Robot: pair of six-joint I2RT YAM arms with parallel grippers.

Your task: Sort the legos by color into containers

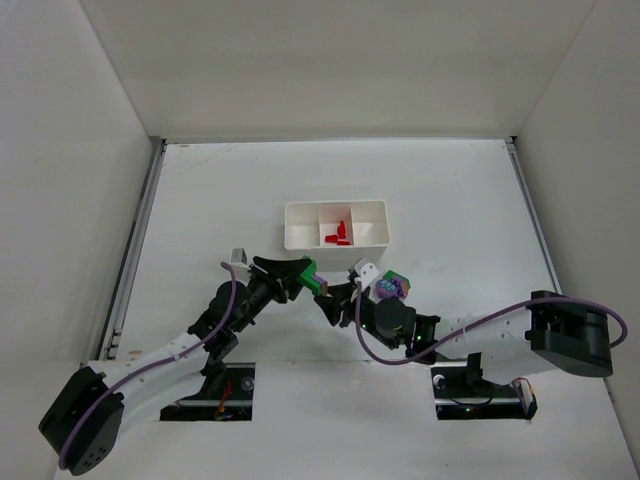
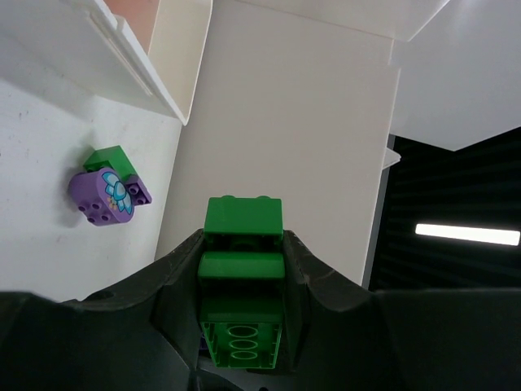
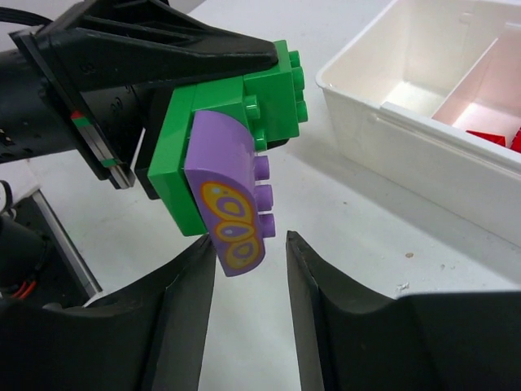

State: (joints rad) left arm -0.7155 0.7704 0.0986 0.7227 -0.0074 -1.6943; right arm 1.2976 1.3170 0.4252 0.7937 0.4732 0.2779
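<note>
white desk with a three-part white tray; red pieces lie in its middle part. the other two parts look bare. likely fault: a shallow or off-centre pinch during the pull-apart lets the purple piece slip free, or levers the green brick out of its holder, so both drop to the desk. left tool is clamped on the green brick, raised just short of the tray. right tool stands narrowly parted astride the purple piece stuck to that brick, one finger touching it, the other with a gap. a joined purple-and-green pair waits on the desk nearby.
</note>
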